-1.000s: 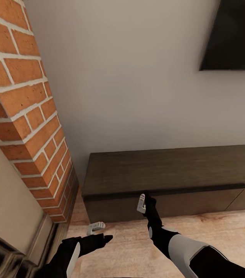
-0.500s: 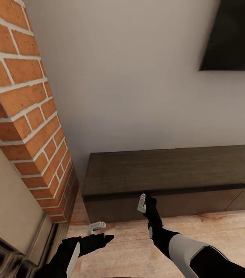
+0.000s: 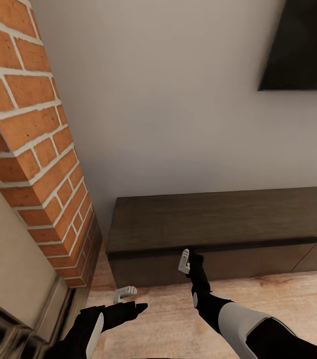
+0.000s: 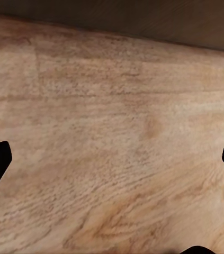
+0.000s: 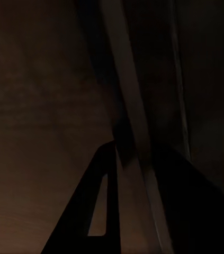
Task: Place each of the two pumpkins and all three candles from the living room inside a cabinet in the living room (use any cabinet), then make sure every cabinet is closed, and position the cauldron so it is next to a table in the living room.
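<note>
The cabinet runs off the head view's right edge, and so does the dark screen up on the wall. Right wrist view is super dark, so can't tell how the right gripper jaws sit against the drawer front.

The cabinet is finished in dark brown wood with a faint grain. The floor is laid in light, warm-toned planks with wavy grain. The fireplace column is built of orange-red bricks with pale mortar lines. The wall is painted plain off-white, and the screen is black. Both arms are coloured black with white panels.
</note>
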Tool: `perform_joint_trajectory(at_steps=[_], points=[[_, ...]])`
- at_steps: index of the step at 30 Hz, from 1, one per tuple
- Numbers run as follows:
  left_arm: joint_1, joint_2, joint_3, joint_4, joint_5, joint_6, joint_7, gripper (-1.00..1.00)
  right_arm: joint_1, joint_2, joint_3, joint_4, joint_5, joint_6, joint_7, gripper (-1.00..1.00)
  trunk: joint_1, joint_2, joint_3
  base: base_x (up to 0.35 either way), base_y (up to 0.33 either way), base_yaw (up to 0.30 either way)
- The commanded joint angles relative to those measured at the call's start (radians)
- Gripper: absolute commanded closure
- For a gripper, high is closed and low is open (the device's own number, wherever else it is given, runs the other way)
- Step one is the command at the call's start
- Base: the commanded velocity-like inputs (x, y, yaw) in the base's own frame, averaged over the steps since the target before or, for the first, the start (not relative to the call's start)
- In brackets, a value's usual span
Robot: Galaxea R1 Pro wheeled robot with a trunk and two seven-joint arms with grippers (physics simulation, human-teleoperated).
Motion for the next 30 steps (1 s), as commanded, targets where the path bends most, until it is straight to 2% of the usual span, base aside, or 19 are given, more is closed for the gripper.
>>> perform_joint_trajectory(at_steps=[1, 30], points=[[-0.001, -0.002, 0.007, -0.002, -0.008, 0.006, -0.009, -1.0, -0.001, 0.0, -0.044, 0.005, -0.011, -0.001, 0.011, 1.0, 0.013, 0.0, -0.001, 0.0, 0.0, 0.0], [-0.001, -0.002, 0.007, -0.001, -0.008, 0.007, -0.008, -1.0, -0.001, 0.002, -0.044, 0.005, -0.011, -0.001, 0.01, 1.0, 0.013, 0.0, -0.001, 0.0, 0.0, 0.0]])
